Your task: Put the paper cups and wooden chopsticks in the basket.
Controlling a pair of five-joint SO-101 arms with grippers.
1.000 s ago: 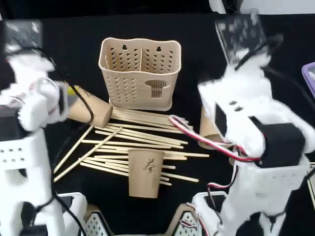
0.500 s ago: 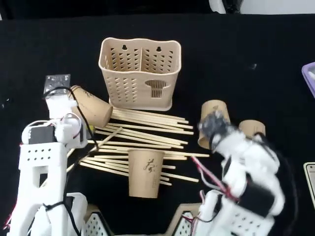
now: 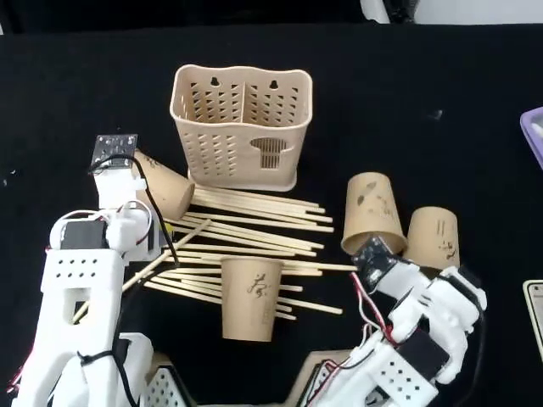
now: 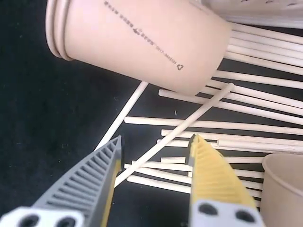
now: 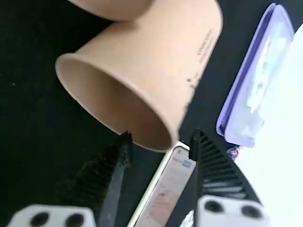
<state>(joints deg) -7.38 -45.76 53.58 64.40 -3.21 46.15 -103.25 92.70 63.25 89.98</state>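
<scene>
Since the frame half a second earlier, the right arm (image 3: 424, 331) has folded lower at the near right edge, uncovering two cups it had partly hidden. The left arm (image 3: 81, 280) has shifted slightly to the right.

**High view.** The basket (image 3: 242, 127) stands upright at the far centre, with no cup or chopstick seen inside. The chopsticks (image 3: 254, 233) lie scattered on the black table (image 3: 424, 85) just in front of it. The tipped cup (image 3: 165, 191) lies on its side at their left end, beside the basket's left corner. The middle cup (image 3: 252, 297) rests over the sticks at their near edge. The two right cups (image 3: 433, 239) lie side by side, wide ends toward the near side, touching or nearly so. A purple container (image 3: 534, 136) and a flat card-like object (image 3: 534, 314) sit at the right edge.

**Left wrist view.** The left gripper (image 4: 156, 142) is released, jaws spread above crossed sticks and touching nothing. The tipped cup (image 4: 137, 42) lies just beyond its tips.

**Right wrist view.** The right gripper (image 5: 161, 137) is likewise spread and grasps nothing. One of the right cups (image 5: 142, 85) lies directly ahead, its rim just off the fingertips. This view alone reveals that cup's open mouth. It also shows the container (image 5: 255, 94) as lidded.
</scene>
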